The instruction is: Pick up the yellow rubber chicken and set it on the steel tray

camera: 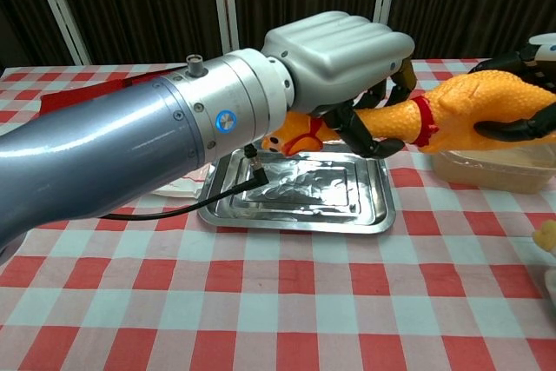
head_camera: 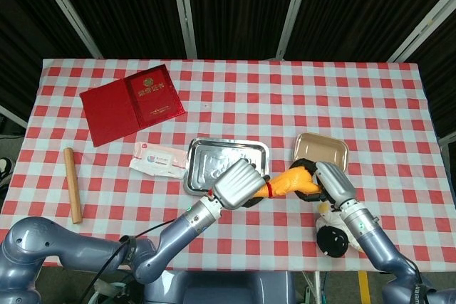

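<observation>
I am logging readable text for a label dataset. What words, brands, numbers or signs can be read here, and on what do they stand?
Red booklet: gold emblem and gold characters on the cover, too small to read.
Wet wipes pack: printed label, too blurred to read.
Left arm: round blue mark by the wrist, no legible text.
Nothing else in either view bears readable text.

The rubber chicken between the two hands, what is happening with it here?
Both hands hold the yellow rubber chicken in the air. The left hand grips its neck, the right hand its body. Its head hangs above the steel tray; the chicken is not set down yet.
</observation>
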